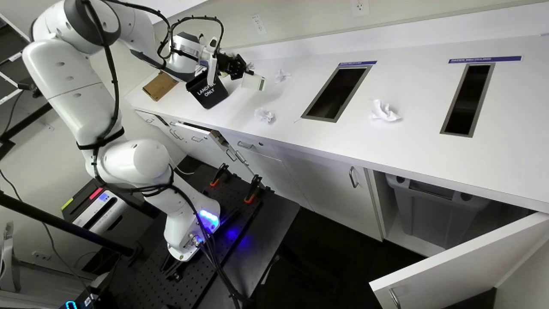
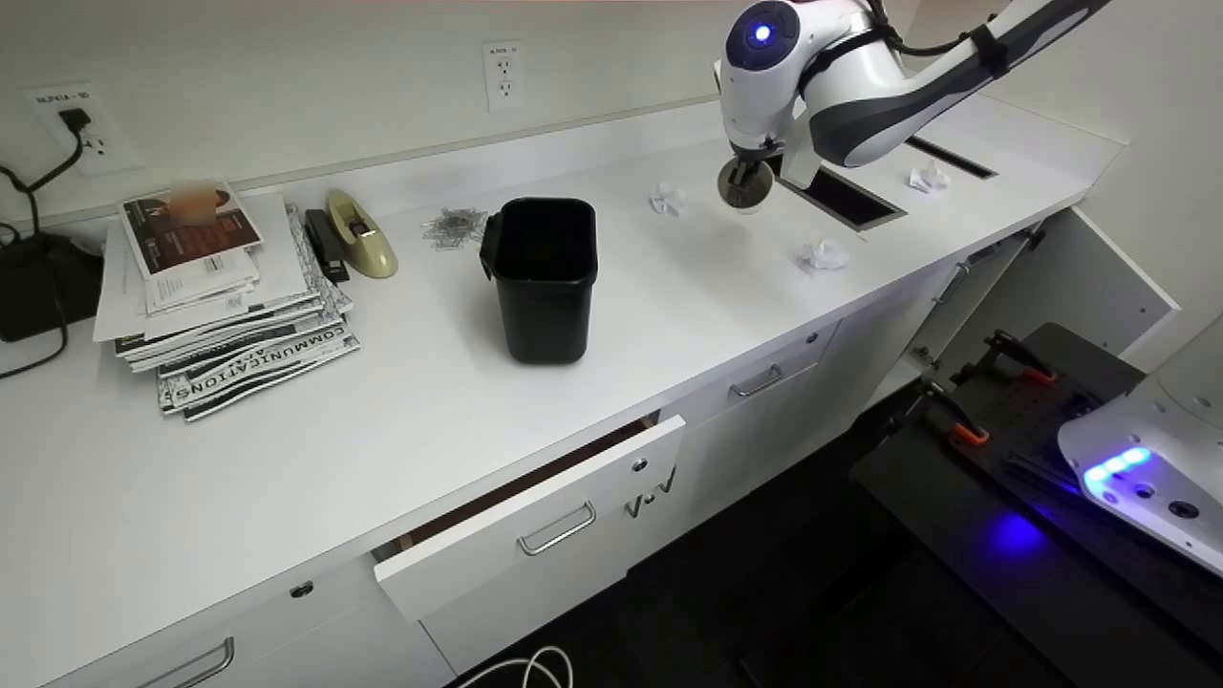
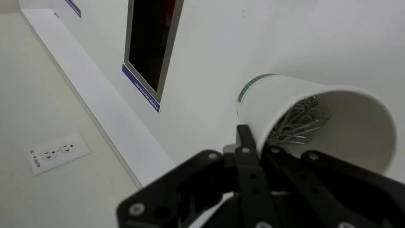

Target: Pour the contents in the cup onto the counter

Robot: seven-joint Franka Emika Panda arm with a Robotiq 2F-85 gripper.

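Observation:
The white cup (image 1: 252,81) has a green band near its base. It also shows in an exterior view (image 2: 758,194) and in the wrist view (image 3: 357,129). My gripper (image 3: 258,147) is shut on the cup's wall at the rim, one finger inside and one outside. The gripper also shows in an exterior view (image 1: 245,71). The cup is tilted on its side above the counter (image 2: 401,430), base lower than mouth. Several silver paper clips (image 3: 297,122) lie inside it. A pile of paper clips (image 2: 455,227) lies on the counter.
A black bin (image 2: 545,306) stands on the counter beside the clips. Crumpled papers (image 1: 384,111) and two framed slots (image 1: 336,92) are along the counter. A tape dispenser (image 2: 361,234), stapler (image 2: 327,245) and paper stack (image 2: 229,315) are near the wall. A drawer (image 2: 535,526) stands open.

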